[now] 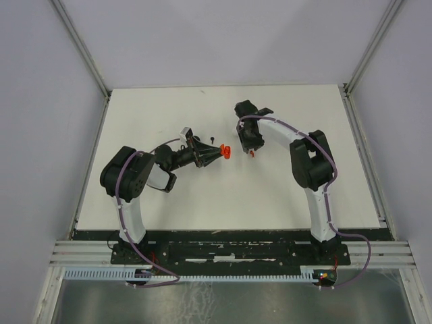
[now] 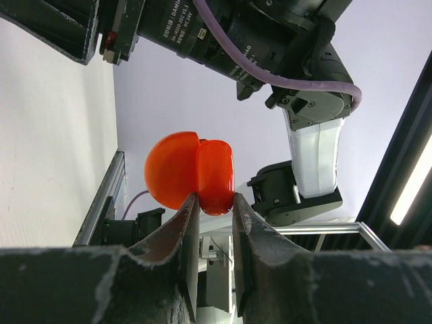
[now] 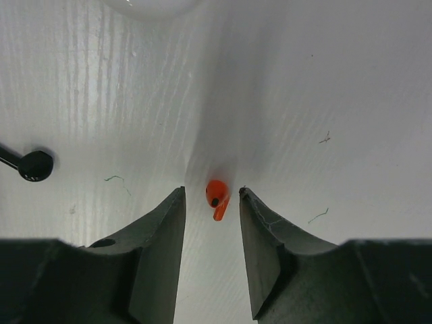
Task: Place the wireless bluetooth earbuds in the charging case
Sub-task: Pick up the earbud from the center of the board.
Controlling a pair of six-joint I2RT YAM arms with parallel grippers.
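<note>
A red round charging case, its lid swung open, is pinched between my left gripper's fingers and held off the table; in the top view it shows as a red blob at my left gripper's tip. A red earbud lies on the white table between the spread fingers of my right gripper, which touch nothing. In the top view the earbud lies just below my right gripper. A black earbud lies to the left, also seen in the top view.
The white table is bounded by metal frame posts and grey walls. A rounded white shape sits at the top edge of the right wrist view. The right arm's links stand close beside the held case.
</note>
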